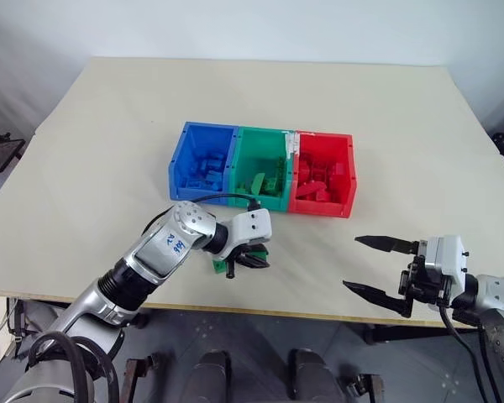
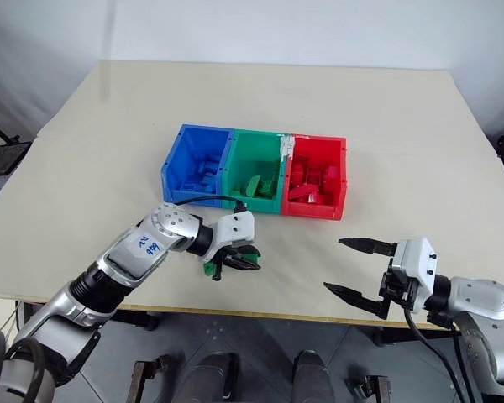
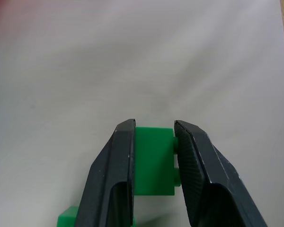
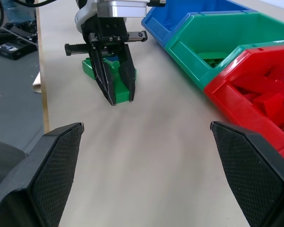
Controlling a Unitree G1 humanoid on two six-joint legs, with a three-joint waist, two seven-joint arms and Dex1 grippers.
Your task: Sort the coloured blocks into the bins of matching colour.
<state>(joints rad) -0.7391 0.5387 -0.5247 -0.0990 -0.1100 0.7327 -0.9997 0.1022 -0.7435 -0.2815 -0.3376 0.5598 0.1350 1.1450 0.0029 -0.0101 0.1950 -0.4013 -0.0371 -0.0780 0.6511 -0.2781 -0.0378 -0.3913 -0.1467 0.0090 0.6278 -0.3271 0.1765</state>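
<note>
Now left hand (image 3: 154, 158) clamped on green block (image 3: 154, 161); right hand (image 1: 375, 267) wide open.

Only one marking found: a small white sticker (image 1: 174, 244) on the left forearm (image 1: 155, 260), bearing blue handwritten characters. Too small and slanted to read with certainty; possibly two or three digits or letters. Same sticker seen from the right eye view, again illegible. No brand names, printed labels, numbers or signs legible on the bins (image 1: 265, 168), on the bricks, on the counter (image 1: 109, 151), or on either tool's housing.
</note>
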